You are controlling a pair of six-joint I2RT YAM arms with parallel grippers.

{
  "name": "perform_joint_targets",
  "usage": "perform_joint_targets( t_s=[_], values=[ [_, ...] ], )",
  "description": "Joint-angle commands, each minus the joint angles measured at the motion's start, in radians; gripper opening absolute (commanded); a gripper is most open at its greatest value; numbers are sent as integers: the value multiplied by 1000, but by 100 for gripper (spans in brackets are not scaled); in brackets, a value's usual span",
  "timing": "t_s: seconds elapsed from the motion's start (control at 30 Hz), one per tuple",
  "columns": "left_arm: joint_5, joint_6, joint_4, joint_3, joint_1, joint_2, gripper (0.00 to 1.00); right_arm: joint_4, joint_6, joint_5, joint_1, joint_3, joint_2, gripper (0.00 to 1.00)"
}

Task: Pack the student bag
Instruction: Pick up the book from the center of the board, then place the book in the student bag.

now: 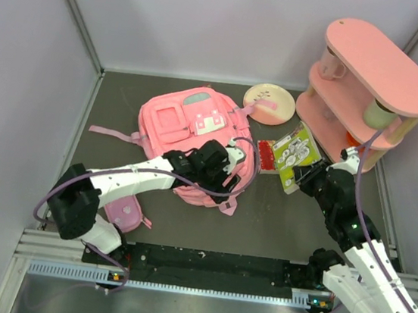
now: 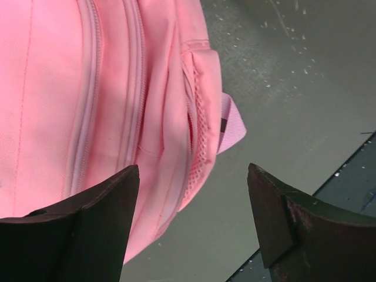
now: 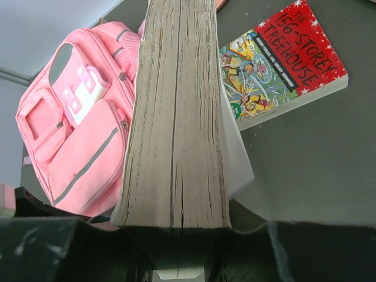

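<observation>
Left arm is stretched out low from its base, reaching forward and over to the right with the wrist tipped down. Left pincer has its jaws spread wide and isn't gripping anything. Right arm is bent at the elbow and leans in toward the middle. Right pincer is clamped onto one edge of a book, which sticks straight out from it.

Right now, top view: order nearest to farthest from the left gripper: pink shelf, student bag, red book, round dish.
1. student bag, under the left gripper
2. red book, to its right
3. round dish, behind
4. pink shelf, far right
</observation>
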Motion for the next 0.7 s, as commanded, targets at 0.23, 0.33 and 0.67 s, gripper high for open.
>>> perform_joint_targets(
  t_s=[0.23,0.33,0.67],
  values=[
    [-77,27,-56,95,3,72,53,93,10,-13,-15,76,3,0],
    [-123,19,-67,99,4,84,41,93,13,-25,-13,75,17,0],
    [-157,1,-77,118,4,124,44,104,23,-61,-16,67,35,0]
  ],
)
